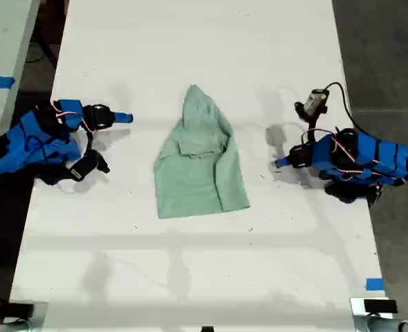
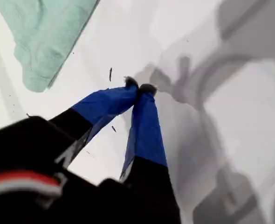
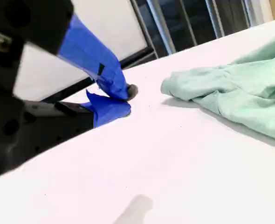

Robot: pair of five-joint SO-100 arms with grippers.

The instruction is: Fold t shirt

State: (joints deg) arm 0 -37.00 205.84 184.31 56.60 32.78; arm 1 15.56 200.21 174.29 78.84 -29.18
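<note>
Two arms sat on the white table (image 1: 190, 277) in the exterior view, with the t shirt (image 1: 200, 162) lying partly folded between them, touching neither. First wrist view: my first gripper (image 2: 138, 87) was clenched on nothing, shirt nearby. Second wrist view: my second gripper (image 3: 123, 100) was nearly closed, empty, shirt just beyond it.

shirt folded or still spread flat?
Partly folded. The t shirt lies bunched on the table, cloth doubled over near its middle, tapering to a point, edges uneven. No gripper touches it.
</note>
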